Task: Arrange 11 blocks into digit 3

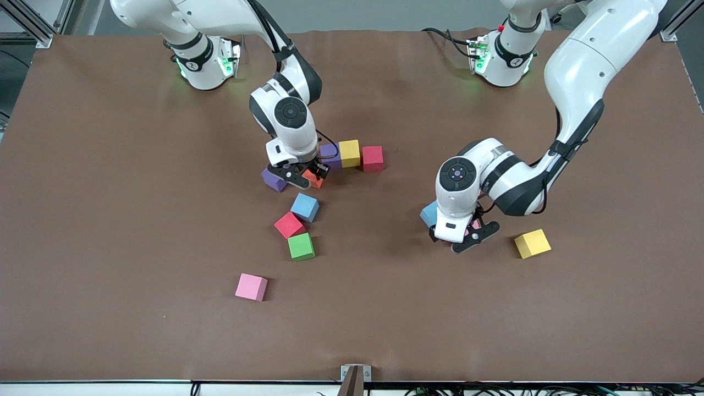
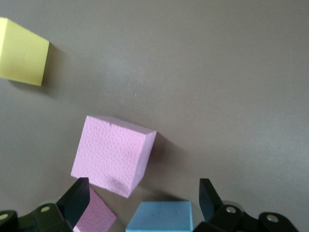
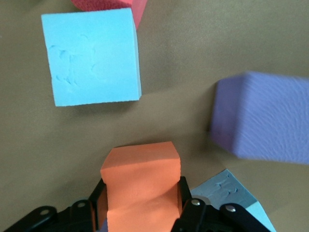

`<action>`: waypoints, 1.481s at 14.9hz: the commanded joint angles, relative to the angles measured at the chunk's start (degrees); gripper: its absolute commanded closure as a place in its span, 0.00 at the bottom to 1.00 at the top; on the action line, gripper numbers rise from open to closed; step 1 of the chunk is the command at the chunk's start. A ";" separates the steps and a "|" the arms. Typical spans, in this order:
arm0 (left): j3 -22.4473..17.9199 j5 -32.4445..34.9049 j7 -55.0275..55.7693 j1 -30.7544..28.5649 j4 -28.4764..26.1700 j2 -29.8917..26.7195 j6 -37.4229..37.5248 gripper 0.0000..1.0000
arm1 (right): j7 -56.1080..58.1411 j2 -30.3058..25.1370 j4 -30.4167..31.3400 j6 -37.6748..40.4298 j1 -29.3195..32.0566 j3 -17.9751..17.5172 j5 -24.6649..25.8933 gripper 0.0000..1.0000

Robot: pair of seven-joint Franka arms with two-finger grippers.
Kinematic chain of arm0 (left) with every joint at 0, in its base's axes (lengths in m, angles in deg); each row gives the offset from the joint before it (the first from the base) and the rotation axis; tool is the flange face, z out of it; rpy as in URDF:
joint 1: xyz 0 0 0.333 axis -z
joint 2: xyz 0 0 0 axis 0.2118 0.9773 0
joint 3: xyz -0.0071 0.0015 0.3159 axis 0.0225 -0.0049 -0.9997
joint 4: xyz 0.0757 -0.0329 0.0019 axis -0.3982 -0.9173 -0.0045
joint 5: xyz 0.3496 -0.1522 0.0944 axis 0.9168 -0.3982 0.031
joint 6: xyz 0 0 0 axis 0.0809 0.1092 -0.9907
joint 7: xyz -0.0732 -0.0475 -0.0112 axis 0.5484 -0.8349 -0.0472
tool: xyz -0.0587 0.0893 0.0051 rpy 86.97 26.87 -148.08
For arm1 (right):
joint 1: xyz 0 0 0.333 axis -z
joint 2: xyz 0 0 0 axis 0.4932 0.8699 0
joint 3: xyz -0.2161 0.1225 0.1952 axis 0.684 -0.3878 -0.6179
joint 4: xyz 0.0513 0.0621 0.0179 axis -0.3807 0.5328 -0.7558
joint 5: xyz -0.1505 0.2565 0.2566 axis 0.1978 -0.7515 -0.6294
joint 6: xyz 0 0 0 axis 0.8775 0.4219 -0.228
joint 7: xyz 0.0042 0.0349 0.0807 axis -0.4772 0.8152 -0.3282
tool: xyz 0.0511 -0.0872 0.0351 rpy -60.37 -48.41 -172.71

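Note:
My right gripper (image 1: 301,175) is shut on an orange block (image 3: 142,186) and squeezes it out of shape, low over the table beside a purple block (image 1: 274,179). A purple block (image 1: 330,154), a yellow block (image 1: 350,153) and a red block (image 1: 372,158) touch in a row just farther from the front camera. No digit 3 is in view. My left gripper (image 2: 145,191) hangs open over a pink block (image 2: 113,154), with a second pink block (image 2: 94,215) and a blue block (image 2: 161,217) close by its fingers (image 2: 77,198).
A blue block (image 1: 304,207), a red block (image 1: 289,224) and a green block (image 1: 301,246) cluster nearer the front camera than my right gripper. A lone pink block (image 1: 251,286) lies nearer still. A yellow block (image 1: 532,243) sits beside my left gripper.

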 commanded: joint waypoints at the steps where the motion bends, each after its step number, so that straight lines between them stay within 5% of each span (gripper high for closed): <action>1: 1.15 -1.76 3.51 0.23 -0.03 -1.57 0.81 0.00 | 1.27 -0.30 0.27 -0.73 1.08 0.03 0.32 0.51; 6: 1.68 -1.76 8.19 0.58 -1.44 -1.30 0.72 0.00 | 4.08 1.55 -3.77 -0.73 1.26 0.03 0.67 0.51; 13: 1.77 -1.76 8.19 -0.65 -6.35 -1.65 -2.17 0.00 | 7.95 2.25 -6.58 -0.82 0.64 -0.05 8.22 0.51; 22: 4.93 -1.68 8.19 -4.87 -9.78 -2.09 -3.92 0.00 | 12.07 7.35 -11.77 0.06 -1.29 -0.05 8.75 0.51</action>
